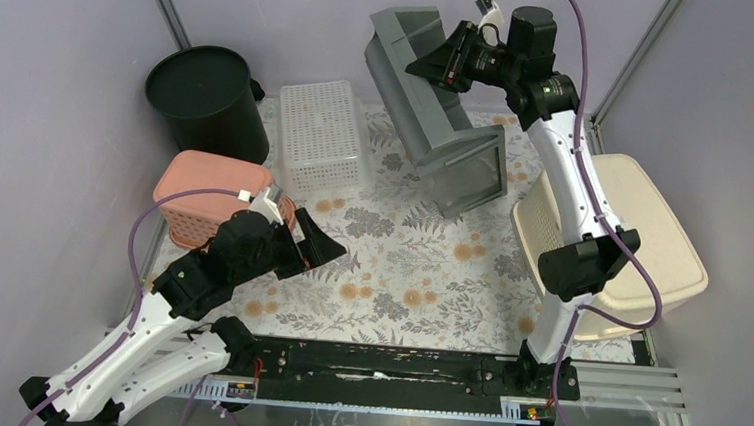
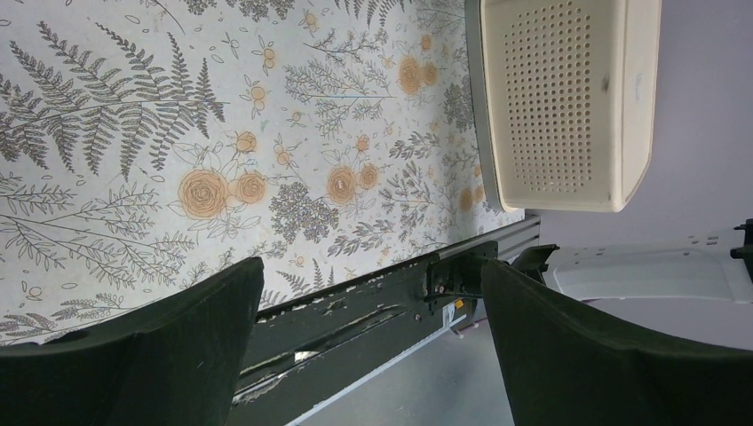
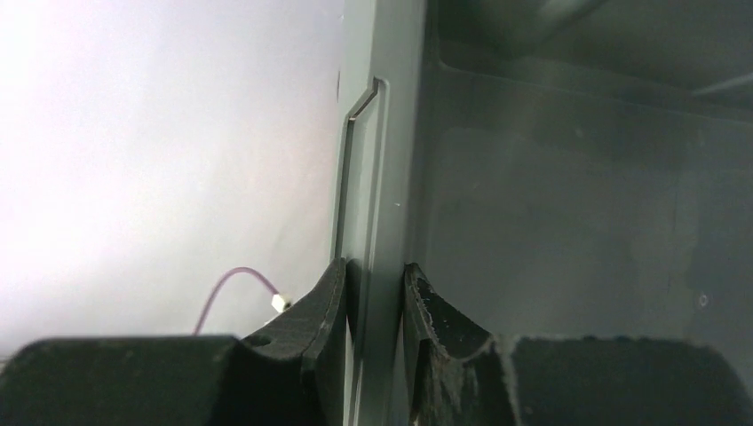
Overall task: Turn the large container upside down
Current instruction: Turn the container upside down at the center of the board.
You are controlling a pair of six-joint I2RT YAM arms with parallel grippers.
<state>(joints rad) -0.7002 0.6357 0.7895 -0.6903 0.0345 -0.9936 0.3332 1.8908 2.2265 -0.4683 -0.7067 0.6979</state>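
The large container (image 1: 430,116) is a grey rectangular bin, lifted off the floral mat (image 1: 399,265) and tilted at the back of the top view, with one end low near the mat. My right gripper (image 1: 435,65) is shut on its upper rim. In the right wrist view the rim wall (image 3: 382,177) runs between the two fingers of that gripper (image 3: 375,271), and the dark inside (image 3: 568,204) lies to the right. My left gripper (image 1: 328,250) hovers open over the mat's left part with nothing between its fingers, the same in its own view (image 2: 373,266).
A black round bin (image 1: 206,96) stands at the back left, a white perforated basket (image 1: 321,129) beside it, a pink basket (image 1: 209,196) behind the left arm. A cream basket (image 1: 652,242) (image 2: 568,98) lies at the right edge. The black base rail (image 1: 382,364) runs along the front.
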